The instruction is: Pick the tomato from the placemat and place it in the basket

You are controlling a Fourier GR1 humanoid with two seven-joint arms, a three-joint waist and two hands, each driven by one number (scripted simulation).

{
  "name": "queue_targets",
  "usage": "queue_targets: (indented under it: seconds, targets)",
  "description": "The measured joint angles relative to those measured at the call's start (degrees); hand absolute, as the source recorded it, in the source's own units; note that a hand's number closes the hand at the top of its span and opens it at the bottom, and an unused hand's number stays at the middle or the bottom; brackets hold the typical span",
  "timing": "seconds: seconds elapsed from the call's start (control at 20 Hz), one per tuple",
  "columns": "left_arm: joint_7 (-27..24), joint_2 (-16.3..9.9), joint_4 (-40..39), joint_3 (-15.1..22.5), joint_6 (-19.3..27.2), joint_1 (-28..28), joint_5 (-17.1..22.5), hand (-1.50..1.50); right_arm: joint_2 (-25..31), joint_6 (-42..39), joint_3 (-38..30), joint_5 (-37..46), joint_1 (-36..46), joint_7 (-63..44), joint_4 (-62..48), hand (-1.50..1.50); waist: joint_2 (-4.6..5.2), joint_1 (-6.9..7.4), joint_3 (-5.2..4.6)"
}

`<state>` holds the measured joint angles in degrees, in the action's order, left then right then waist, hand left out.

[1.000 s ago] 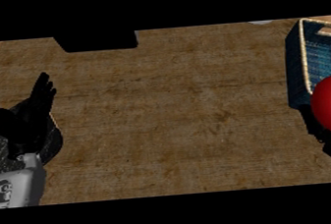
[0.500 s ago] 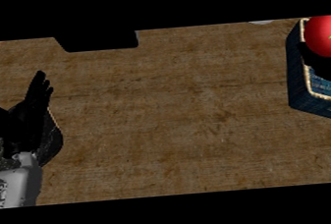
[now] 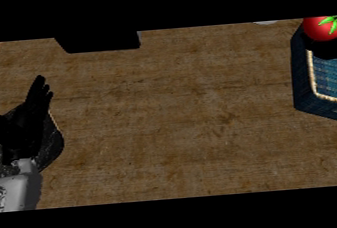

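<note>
Tomato (image 3: 326, 26) at top right edge of view, green stem showing, over far end of basket (image 3: 324, 81); dark shape just below it, can't tell what. Basket dark blue, woven tan rim, on wooden counter (image 3: 179, 115) at right. Left hand (image 3: 26, 124) resting at left edge, fingers straight, holding nothing. Right hand not visible.

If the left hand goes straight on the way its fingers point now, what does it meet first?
Probably nothing: the left hand points up the view over bare counter, passing left of the dark object at the far edge.
</note>
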<state>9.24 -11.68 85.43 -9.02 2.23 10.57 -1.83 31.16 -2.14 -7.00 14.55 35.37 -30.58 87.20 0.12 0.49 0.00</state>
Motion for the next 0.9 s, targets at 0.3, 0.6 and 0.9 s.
queue_targets:
  seconds: [0.3,0.6,0.9]
  targets:
    - [0.12,0.73,-0.79,0.39,0.65,1.15,-0.64,0.0,1.86,-1.98,-3.21,0.2,3.6,6.96,-12.33,1.5,0.02,-0.04,-0.01]
    - [-0.56,1.05,-1.92,0.44,0.93,1.78,-1.09,0.0,2.84,-4.45,-6.61,-1.83,5.31,13.02,-21.01,1.5,0.0,-0.04,0.01]
    - [0.29,0.87,-1.24,0.36,0.63,2.07,-0.78,0.0,10.09,-3.6,0.18,9.6,4.12,23.5,-20.25,1.5,0.28,0.39,-0.05]
